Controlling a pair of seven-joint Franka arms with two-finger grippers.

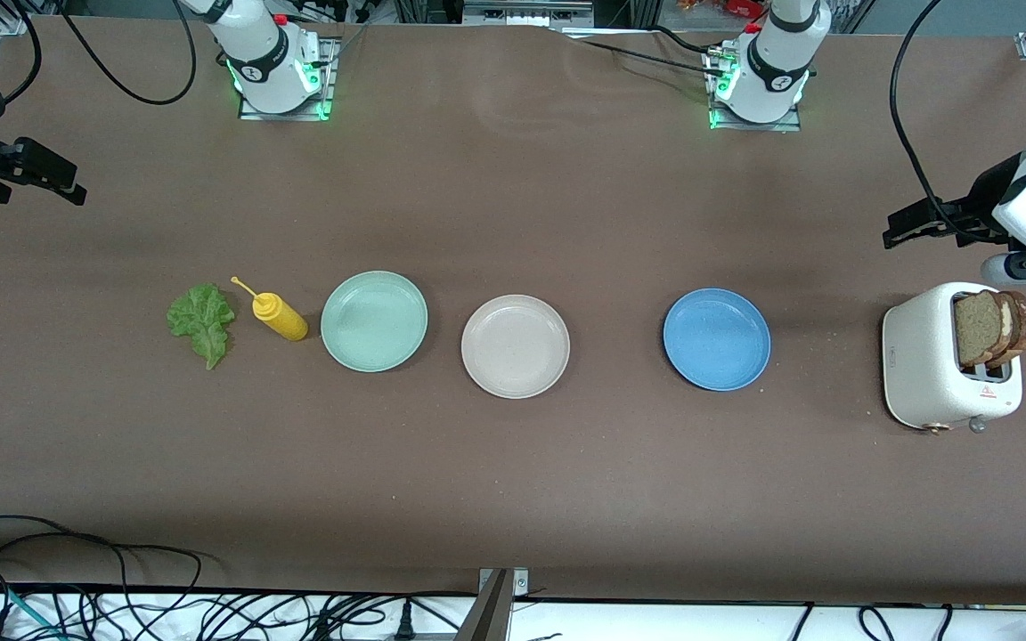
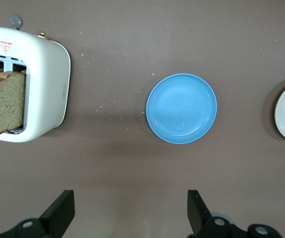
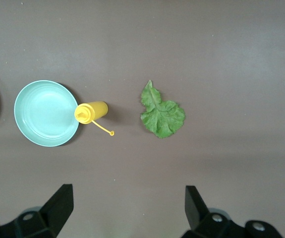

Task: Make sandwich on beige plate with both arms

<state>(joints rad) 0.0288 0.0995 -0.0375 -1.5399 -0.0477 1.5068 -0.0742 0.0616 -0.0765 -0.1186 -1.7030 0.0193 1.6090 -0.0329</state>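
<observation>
The beige plate [image 1: 516,345] is seen bare at the middle of the counter [image 1: 513,481], between a mint-green plate [image 1: 374,320] and a blue plate [image 1: 716,338]. 2 bread slices [image 1: 994,326] are held upright in a white toaster [image 1: 949,365]; a lettuce leaf [image 1: 202,322] is laid beside a mustard bottle [image 1: 278,315]. The left claw [image 2: 131,213] and right claw [image 3: 129,210] are raised, both released.

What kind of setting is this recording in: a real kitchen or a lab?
Most likely a robotics lab bench staged as a kitchen: two arm bases bolted to a brown table, loose cables along its edge, and props such as a toaster and beige plate.
</observation>
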